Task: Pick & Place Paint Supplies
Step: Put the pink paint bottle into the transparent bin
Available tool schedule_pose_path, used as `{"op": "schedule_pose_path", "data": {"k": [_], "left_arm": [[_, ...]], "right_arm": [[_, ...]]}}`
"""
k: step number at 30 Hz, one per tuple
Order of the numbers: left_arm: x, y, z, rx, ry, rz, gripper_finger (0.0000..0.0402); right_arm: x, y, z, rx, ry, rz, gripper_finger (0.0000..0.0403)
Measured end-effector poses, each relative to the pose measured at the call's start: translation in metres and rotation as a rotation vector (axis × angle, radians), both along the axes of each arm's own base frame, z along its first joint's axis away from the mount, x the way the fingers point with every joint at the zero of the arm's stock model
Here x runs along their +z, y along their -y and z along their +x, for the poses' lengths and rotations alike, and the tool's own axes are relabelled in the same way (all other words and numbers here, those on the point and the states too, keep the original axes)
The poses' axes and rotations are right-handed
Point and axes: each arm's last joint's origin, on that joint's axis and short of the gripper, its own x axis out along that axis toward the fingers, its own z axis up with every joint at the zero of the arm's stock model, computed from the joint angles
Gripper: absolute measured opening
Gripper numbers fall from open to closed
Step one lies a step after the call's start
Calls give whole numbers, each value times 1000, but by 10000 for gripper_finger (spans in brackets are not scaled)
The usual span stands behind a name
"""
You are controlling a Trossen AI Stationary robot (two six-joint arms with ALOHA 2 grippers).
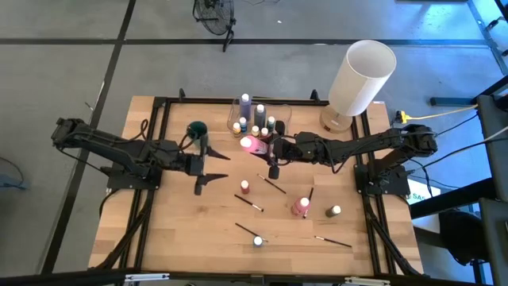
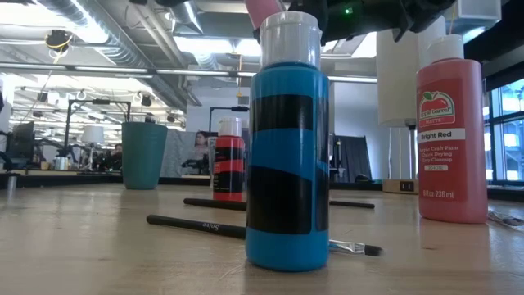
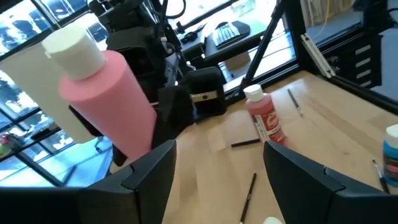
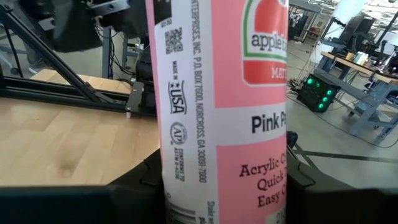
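Firstly, at the left side of the table (image 1: 159,238): left gripper (image 1: 213,171) above the wood, fingers (image 3: 155,168) spread wide, nothing between them. Just behind it, a teal cup (image 1: 197,129), standing upright.

Next, toward the middle at the back: clear container (image 1: 238,107) with several small bottles (image 1: 259,111) upright inside. Directly in front of it, the right gripper (image 1: 266,147), clamped on a pink bottle (image 1: 252,144) and holding it in the air, tilted, pale cap toward the left arm. Label partly readable in the right wrist view, starting with "Pink".

Lower on the table, loose and well apart: a small reddish bottle (image 1: 245,187), a blue bottle (image 1: 258,241), a red bottle (image 1: 300,206) marked "Bright Red", a green bottle (image 1: 333,211). Between them, thin dark paintbrushes (image 1: 248,203) lying flat at different angles.

Finally, at the back right corner: large white cylinder (image 1: 361,75), upright.
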Motion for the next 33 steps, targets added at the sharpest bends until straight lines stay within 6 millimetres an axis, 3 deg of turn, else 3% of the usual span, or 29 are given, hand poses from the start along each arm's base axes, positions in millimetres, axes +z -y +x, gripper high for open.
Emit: {"op": "schedule_pose_path", "data": {"k": [24, 26, 29, 33], "left_arm": [[-3, 11, -2, -188, 37, 0, 242], [-2, 15, -3, -264, 44, -21, 248], [-4, 18, -4, -348, 48, 67, 250], [-4, 17, -3, -304, 54, 113, 251]], "right_arm": [[-1, 0, 0, -4, -4, 7, 167], [-1, 0, 0, -4, -5, 7, 167], [-1, 0, 0, -4, -7, 7, 167], [-1, 0, 0, -8, -7, 7, 167]]}}
